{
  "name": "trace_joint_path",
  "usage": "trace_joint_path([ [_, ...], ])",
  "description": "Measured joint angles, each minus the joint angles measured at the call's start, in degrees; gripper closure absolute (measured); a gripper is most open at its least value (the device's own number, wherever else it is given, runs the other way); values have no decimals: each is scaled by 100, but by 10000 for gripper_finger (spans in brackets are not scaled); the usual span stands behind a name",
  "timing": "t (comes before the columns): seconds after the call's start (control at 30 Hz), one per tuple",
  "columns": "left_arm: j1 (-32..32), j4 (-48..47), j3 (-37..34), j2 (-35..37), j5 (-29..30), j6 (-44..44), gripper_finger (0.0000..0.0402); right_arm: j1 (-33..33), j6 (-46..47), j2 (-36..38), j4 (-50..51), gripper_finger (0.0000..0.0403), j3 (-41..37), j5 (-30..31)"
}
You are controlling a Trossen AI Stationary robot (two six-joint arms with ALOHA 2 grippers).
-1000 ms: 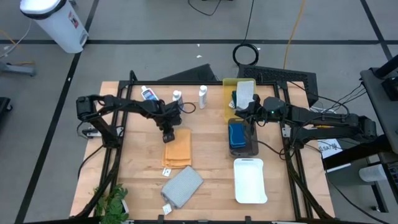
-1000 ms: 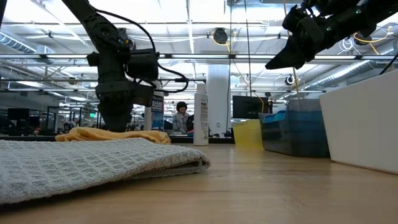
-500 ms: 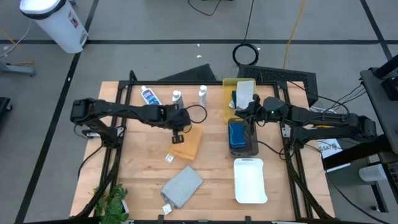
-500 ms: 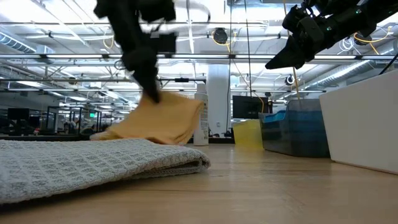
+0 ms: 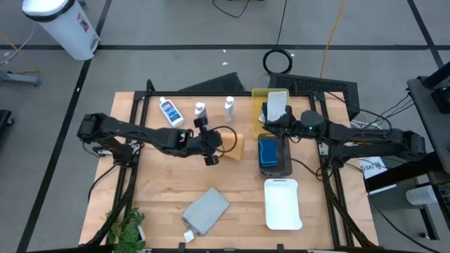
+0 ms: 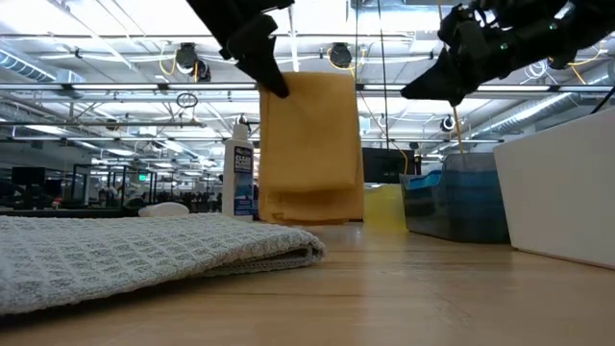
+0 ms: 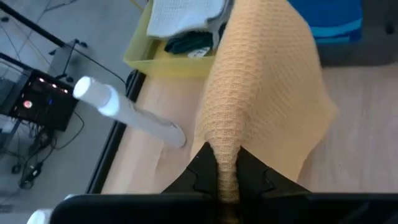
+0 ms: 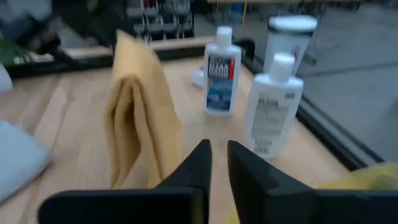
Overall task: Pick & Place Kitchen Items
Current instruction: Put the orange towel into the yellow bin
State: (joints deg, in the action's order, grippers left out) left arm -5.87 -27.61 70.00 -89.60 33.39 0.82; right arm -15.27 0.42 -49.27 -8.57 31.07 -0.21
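Orange towel (image 6: 310, 144) was pinched at its top edge by the left gripper (image 7: 222, 176), hanging clear of the table (image 5: 155, 197), just left of the dark grey tray (image 5: 283, 167). A second earlier it had lain flat on the table; since then it was lifted and carried toward that tray. Grey towel (image 6: 144, 252) was left nearest the low camera. Right gripper (image 8: 214, 163) was held above the dark grey tray, fingers nearly pressed together, empty. One bottle (image 8: 219, 73) label was seen but unreadable beyond "CLEAR".

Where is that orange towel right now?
In the high view the orange towel hangs mid-table from the left gripper, lifted off the wood, just left of the dark grey tray.
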Motion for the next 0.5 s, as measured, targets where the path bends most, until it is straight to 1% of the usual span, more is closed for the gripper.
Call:
trace_joint_path([
  [0.1,-62,-32,-2,-49,16,59,382,2,54,-1,-679,339,-237,-7],
  [0.2,-68,83,-1,-107,19,82,382,30,230,-1,-773,306,-201,-29],
  [0.33,-11,254,0,-232,-44,267,382,200,260,-7,-763,254,166,-158],
  [0.4,26,260,-2,-289,-97,318,382,315,259,-90,-532,228,536,-159],
  [0.5,94,325,0,-326,-228,332,382,440,259,-376,491,197,1364,-153],
])
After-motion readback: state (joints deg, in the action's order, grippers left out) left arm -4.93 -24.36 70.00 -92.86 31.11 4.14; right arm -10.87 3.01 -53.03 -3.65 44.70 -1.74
